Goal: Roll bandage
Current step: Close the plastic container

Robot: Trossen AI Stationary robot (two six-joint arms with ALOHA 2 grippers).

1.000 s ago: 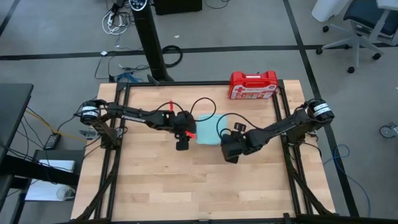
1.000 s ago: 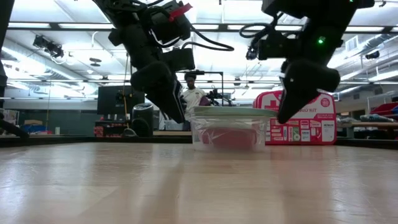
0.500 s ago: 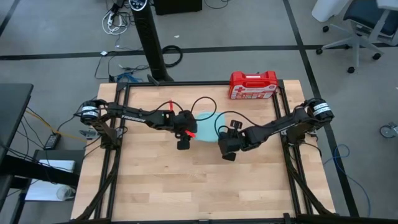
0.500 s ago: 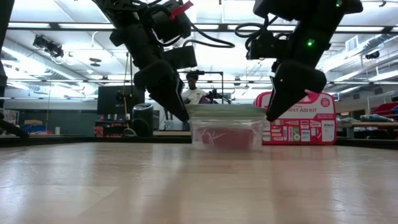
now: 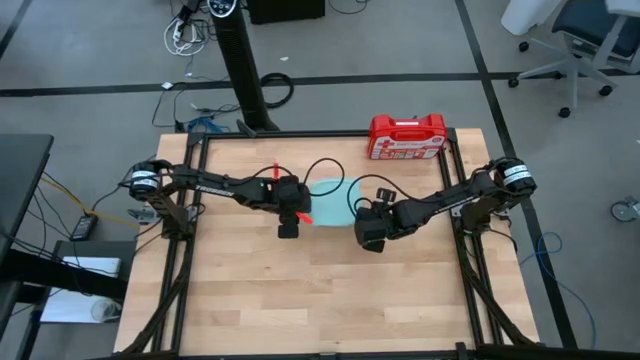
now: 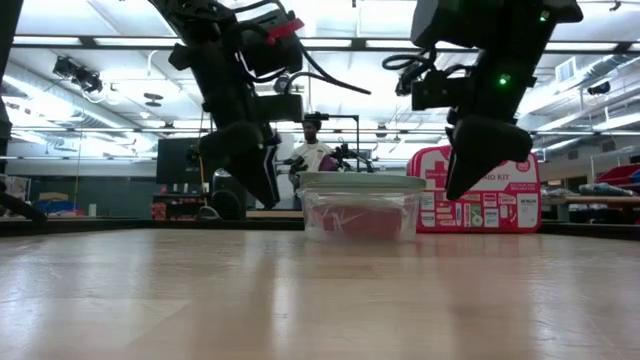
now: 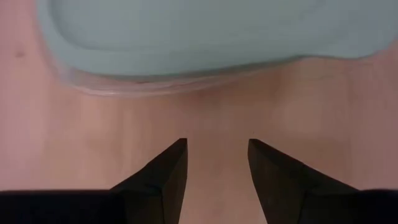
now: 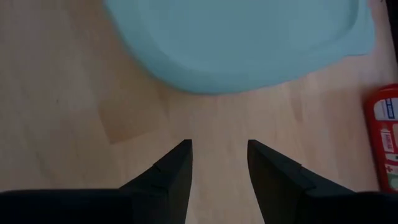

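**A:** Where's the bandage? I don't see it on the bench.

**B:** Look level across: there's something red and crumpled inside the clear tub, under that pale blue lid. Soft cloth, bunched up against the wall. I'd take that for it, though through the plastic I can't make out its shape.

**A:** So the lid is on.

**B:** It looks seated, yes. Smooth, matte, rounded corners, a small tab at one edge. From above the tub sits just past the bench's centre, towards twelve o'clock.

**A:** And the arms?

**B:** One on each side. The left gripper hangs just at the tub's nine o'clock, the right gripper at about four o'clock, both clear of the wood and neither touching the tub. My guess is they flank it so one can steady the body while the other lifts the lid.

**A:** Fingers?

**B:** The left fingers stand apart with bare wood between them, holding nothing. The right fingers show a similar gap, also empty. Dark, hard, tapering to wedge tips.

**A:** What's the red box at the back?

**B:** A hard plastic first-aid case, glossy, white label, at the bench's one o'clock edge. Well apart from the tub, and untouched. There's a person standing far behind the bench too.

**A:** So the rolling hasn't begun.

**B:** I'd say not; the cloth has to come out first.
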